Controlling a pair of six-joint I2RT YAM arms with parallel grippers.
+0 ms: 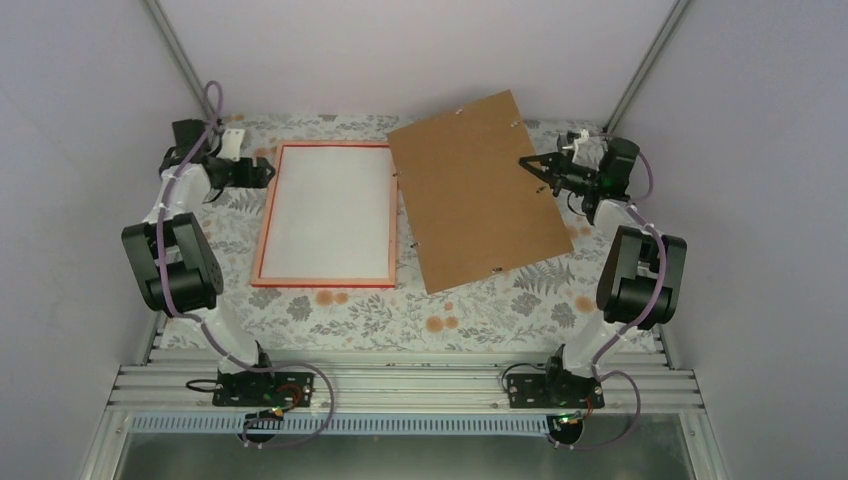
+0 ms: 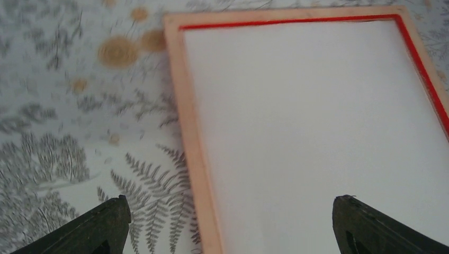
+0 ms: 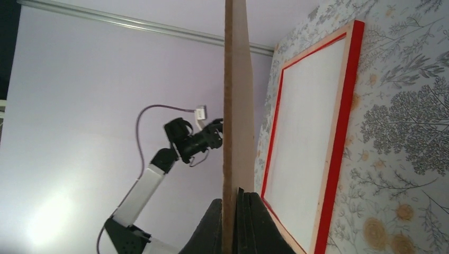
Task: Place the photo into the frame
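Hovering the left tool (image 2: 231,200) with its jaws spread wide and nothing between them, straddling a long rail of the frame (image 2: 193,132). Placing one fingertip over the patterned worktop (image 2: 63,121) and the other over the white sheet inside the rail. Finding the frame lying flat and back-up directly beneath and ahead of this tool, pale orange-pink on top with a thin red lip along the inner edge. Taking the white sheet for the photo (image 2: 317,116), face down within the frame. Not managing to tell where the print ends or whether a border surrounds it, and seeing no printed side at all.

Gripping the brown backing board (image 3: 235,106) with the right tool (image 3: 233,198), jaws pressed together on the board's edge, carrying it raised off the worktop. Finding the frame ahead of this tool and lower than the board. Seeing, from above, the board's far edge reaching the frame's nearest rail, without being able to tell whether touching.

Judging the photo as light, thin and floppy: likely sliding easily, creasing under a hard pinch, and offering no edge to grab while lying flush inside the rails. Judging a gentle fingertip nudge near a corner as safer than pinching. Judging the frame as stiff, light and prone to skating on the worktop, probably glazed on its hidden face, so bracing at a rail and never pressing the middle. Judging the board as rigid, so holding well from one edge.
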